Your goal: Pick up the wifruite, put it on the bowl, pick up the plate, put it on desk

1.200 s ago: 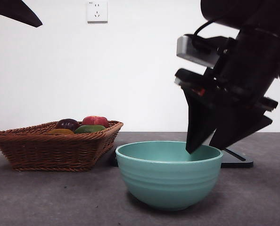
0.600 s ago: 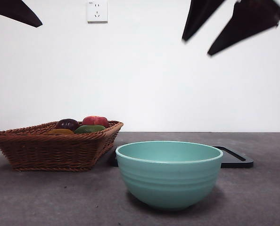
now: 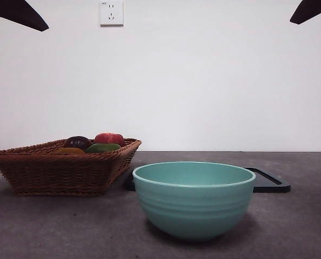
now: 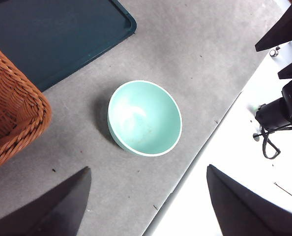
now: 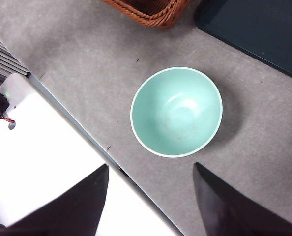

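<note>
Front view: ribbed teal bowl beside woven basket; both grippers spread wide.

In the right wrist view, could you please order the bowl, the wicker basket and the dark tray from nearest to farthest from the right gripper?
1. The bowl, empty, on the desk just ahead of the open right gripper.
2 and 3. The wicker basket and the dark tray, both beyond the bowl, on opposite sides; too close to call.

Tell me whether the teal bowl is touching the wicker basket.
Apart. The left wrist view shows bare grey desk between the bowl and the basket.
</note>
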Motion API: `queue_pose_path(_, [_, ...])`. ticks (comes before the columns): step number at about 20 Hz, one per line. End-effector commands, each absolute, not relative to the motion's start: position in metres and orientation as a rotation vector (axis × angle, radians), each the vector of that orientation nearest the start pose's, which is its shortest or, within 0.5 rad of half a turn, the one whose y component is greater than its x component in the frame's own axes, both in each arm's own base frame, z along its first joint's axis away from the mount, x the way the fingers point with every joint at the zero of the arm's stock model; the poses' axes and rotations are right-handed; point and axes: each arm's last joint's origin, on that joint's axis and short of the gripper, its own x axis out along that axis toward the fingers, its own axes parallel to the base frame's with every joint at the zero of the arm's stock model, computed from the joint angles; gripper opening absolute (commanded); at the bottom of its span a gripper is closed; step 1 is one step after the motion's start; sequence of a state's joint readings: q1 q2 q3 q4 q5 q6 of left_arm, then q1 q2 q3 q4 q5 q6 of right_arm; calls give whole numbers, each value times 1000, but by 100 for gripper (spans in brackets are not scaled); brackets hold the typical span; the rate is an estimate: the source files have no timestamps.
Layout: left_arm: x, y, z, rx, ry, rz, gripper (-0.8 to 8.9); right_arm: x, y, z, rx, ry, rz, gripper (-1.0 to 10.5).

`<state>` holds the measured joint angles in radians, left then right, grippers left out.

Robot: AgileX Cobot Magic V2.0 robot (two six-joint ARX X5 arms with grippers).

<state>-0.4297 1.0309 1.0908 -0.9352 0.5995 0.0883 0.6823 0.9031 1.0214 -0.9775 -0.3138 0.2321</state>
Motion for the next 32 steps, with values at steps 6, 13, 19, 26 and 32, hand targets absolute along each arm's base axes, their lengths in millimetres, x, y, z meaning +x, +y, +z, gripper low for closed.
queue_pose_path(6, [162,-93,337,9,847,-1014,374,115,107,331,24,960,842,272])
queue_pose_path(13, [162,-93,337,9,847,-1013,77,115,107,331,14,957,847,55])
queue_pose_path(19, [162,-93,338,9,846,-1014,8,115,107,331,3,944,855,7])
queue_pose_path(26, [162,-93,338,9,845,-1014,8,115,107,332,4,942,856,7])
queue_pose_path(32, [162,-93,338,9,845,-1014,8,115,107,332,4,942,856,7])
